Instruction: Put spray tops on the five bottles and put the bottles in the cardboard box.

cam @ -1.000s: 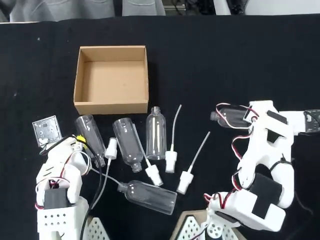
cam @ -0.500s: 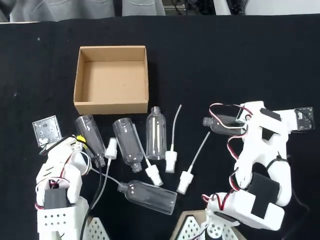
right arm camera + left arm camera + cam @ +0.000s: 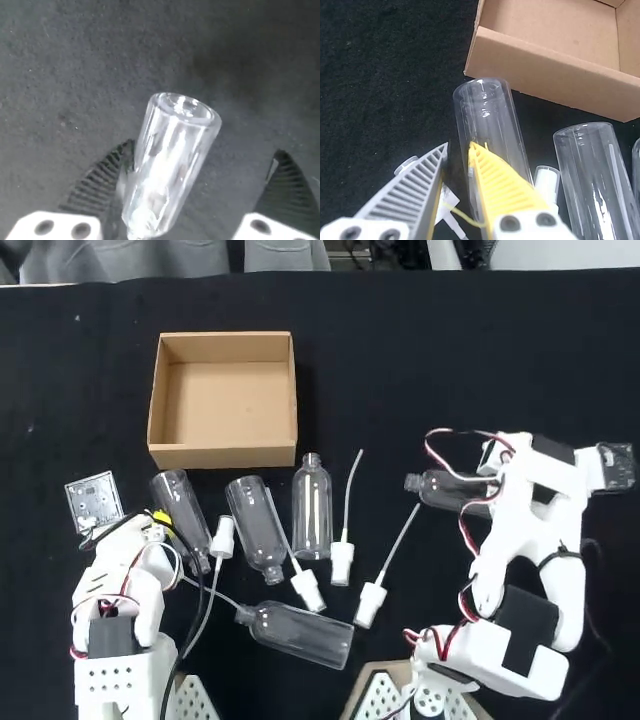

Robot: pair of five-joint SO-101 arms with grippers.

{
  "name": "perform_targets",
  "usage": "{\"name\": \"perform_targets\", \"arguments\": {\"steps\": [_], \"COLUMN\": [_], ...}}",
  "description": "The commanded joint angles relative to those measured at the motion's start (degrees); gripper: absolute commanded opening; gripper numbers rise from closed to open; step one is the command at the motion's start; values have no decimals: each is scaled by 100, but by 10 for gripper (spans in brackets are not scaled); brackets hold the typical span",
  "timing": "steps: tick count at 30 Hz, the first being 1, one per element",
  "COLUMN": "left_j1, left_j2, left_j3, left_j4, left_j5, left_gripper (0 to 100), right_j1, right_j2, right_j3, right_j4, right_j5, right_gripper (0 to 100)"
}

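Observation:
The open cardboard box (image 3: 222, 455) stands at the back left, and its near wall (image 3: 545, 65) faces my left gripper. Three clear bottles (image 3: 255, 525) lie side by side in front of it, and a fourth (image 3: 298, 630) lies nearer the front. Several white spray tops (image 3: 343, 562) with long tubes lie among them. My left gripper (image 3: 160, 528) (image 3: 457, 146) rests by the leftmost bottle (image 3: 487, 120), its fingers almost together with nothing between. My right gripper (image 3: 470, 490) (image 3: 202, 150) stands open around a fifth bottle (image 3: 440, 488) (image 3: 170, 160), which leans on one finger.
Black cloth covers the table (image 3: 450, 360). Both arm bases (image 3: 110, 670) sit at the front edge. Bare cloth lies behind and to the right of the box.
My right arm has swung left and slightly toward the front, and the bottle between its fingers came along. The left arm and the other bottles have not moved.

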Motion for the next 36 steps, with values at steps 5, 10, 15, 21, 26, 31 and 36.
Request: {"name": "perform_targets", "arguments": {"steps": [5,10,15,21,26,31,36], "left_j1": [-48,-48,-48,-48,-48,-48,-48], "left_j2": [-44,-44,-44,-44,-44,-44,-44], "left_j3": [127,127,127,127,127,127,127], "left_j4": [26,26,26,26,26,26,26], "left_j5": [-26,-26,-26,-26,-26,-26,-26], "left_gripper": [62,62,62,62,62,62,62], "right_j1": [-123,-123,-123,-220,-589,-809,-809], "right_j2": [-479,-479,-479,-479,-479,-479,-479], "right_j3": [-1007,-1385,-1815,-2220,-2501,-2659,-2659], "right_j4": [1064,1547,2022,2374,2681,2796,2760], "right_j5": [571,589,598,747,1134,1503,1776], "right_gripper": [364,364,364,364,364,364,364]}}
